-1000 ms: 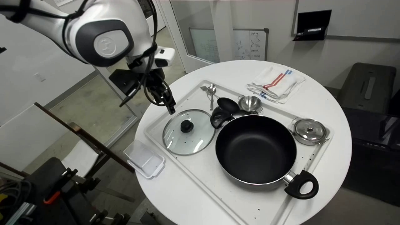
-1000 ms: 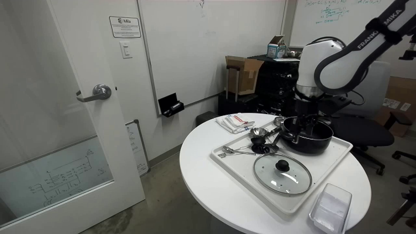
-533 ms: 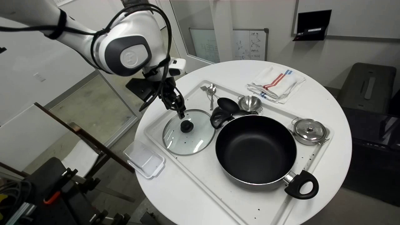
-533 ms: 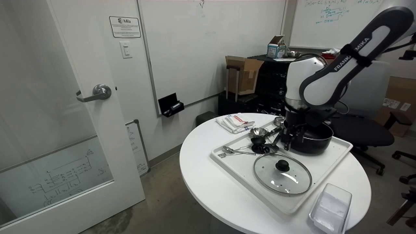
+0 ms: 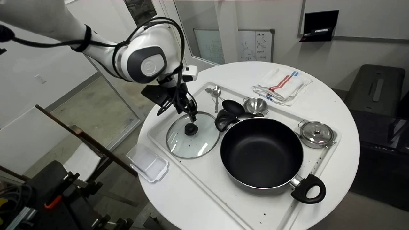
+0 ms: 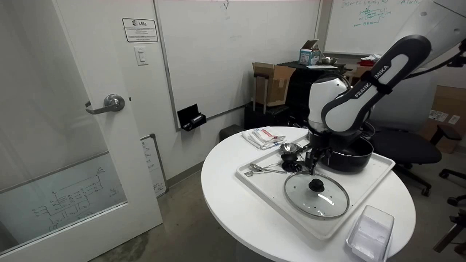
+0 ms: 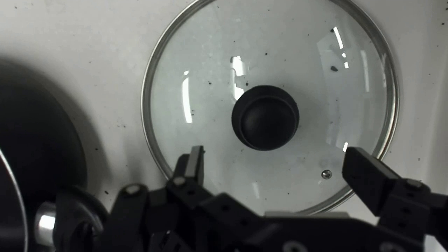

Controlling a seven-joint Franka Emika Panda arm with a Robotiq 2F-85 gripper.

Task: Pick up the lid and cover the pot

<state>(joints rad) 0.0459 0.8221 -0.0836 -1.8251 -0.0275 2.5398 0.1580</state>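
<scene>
The lid (image 5: 201, 140) is clear glass with a metal rim and a black knob (image 5: 191, 129). It lies flat on the white tray, knob up, and also shows in an exterior view (image 6: 305, 198). The pot (image 5: 262, 156) is a large black pan beside the lid; the arm partly hides it in an exterior view (image 6: 351, 162), and its side shows in the wrist view (image 7: 35, 133). My gripper (image 7: 274, 150) is open and empty. It hovers above the lid, with the knob (image 7: 266, 119) just ahead of the gap between the fingers. It also shows in both exterior views (image 5: 193, 119) (image 6: 311, 170).
The tray (image 5: 204, 182) also holds black utensils (image 5: 233, 107), a small metal strainer (image 5: 255, 104), small metal cutlery (image 5: 216, 92) and a small silvery lidded pot (image 5: 316, 134). A folded towel (image 5: 284, 84) and a clear plastic container (image 5: 150, 164) lie on the round table.
My gripper has moved down and across, from beyond the lid's edge to above the lid close to the knob. The lid and pot have not moved.
</scene>
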